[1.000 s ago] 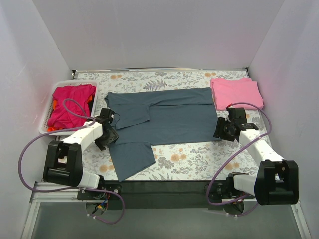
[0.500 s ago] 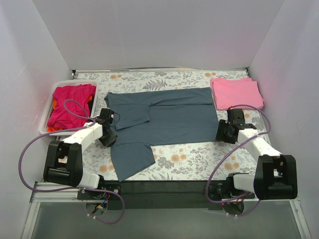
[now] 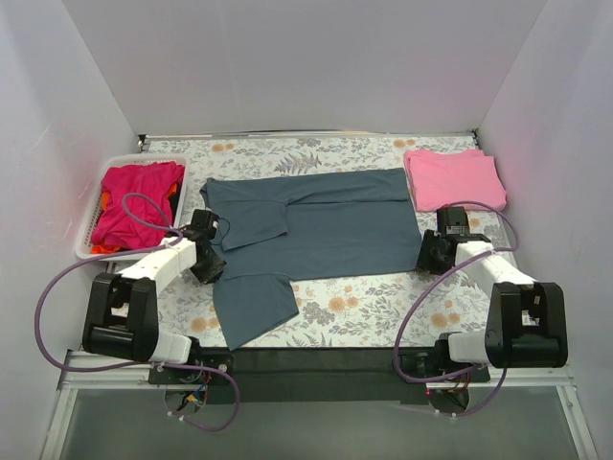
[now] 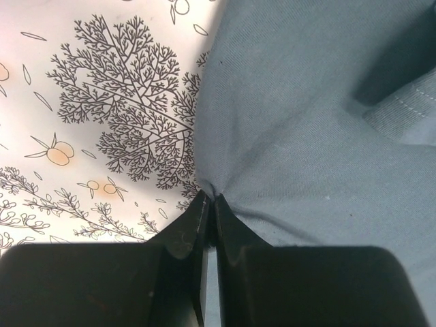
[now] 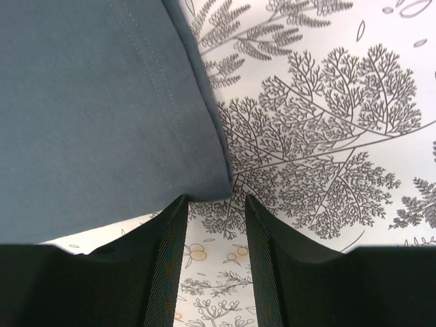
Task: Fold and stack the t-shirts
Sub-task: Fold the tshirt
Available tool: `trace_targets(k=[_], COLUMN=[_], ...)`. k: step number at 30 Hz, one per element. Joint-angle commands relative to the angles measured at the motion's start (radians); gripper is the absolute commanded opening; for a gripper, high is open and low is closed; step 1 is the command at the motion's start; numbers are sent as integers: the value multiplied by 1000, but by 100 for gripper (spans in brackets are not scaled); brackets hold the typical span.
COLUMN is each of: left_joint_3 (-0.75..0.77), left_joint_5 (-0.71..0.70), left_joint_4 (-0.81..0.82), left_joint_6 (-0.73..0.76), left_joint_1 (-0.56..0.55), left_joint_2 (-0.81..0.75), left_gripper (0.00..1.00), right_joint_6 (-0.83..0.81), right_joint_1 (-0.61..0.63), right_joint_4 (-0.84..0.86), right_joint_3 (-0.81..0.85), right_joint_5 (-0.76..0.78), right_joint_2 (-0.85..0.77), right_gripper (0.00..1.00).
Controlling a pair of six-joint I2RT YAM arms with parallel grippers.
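The dark slate blue-grey t-shirt (image 3: 316, 230) lies spread flat on the floral table, one sleeve folded in. My left gripper (image 3: 213, 268) is shut on its left edge; in the left wrist view the cloth (image 4: 306, 122) puckers into the pinched fingertips of the left gripper (image 4: 210, 199). At the shirt's near right corner, my right gripper (image 3: 427, 255) stands open. In the right wrist view that hemmed corner (image 5: 102, 102) ends just ahead of the right gripper (image 5: 212, 199), with only bare table between the fingers. A folded light pink t-shirt (image 3: 452, 177) lies at the back right.
A white slotted basket (image 3: 94, 233) at the left holds magenta cloth (image 3: 139, 196) with a bit of orange-red (image 3: 172, 189) showing. White walls close in the table on three sides. Purple cables loop beside both arms.
My left gripper has closed on the dark shirt's left edge. My right gripper has drawn in toward the shirt's near right corner, and its jaws have narrowed a little.
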Motion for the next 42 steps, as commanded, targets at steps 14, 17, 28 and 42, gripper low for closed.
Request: trace_targets(k=[14, 17, 28, 42], left_joint_3=[-16, -16, -11, 21], left_joint_5=[25, 25, 13, 24], left_joint_4=[-16, -20, -39, -109], left_joint_6=[22, 22, 23, -9], left_joint_1=[2, 2, 2, 3], left_joint_2=[-41, -43, -51, -124], left_gripper=[6, 6, 6, 4], right_joint_6=[38, 36, 33, 5], right_joint_1=[-9, -9, -9, -11], right_joint_4=[22, 22, 53, 2], right_joint_3=[54, 70, 33, 46], right_joint_5=[-10, 7, 47, 62], right_joint_2=[-72, -29, 62, -32], right_gripper=[40, 40, 37, 1])
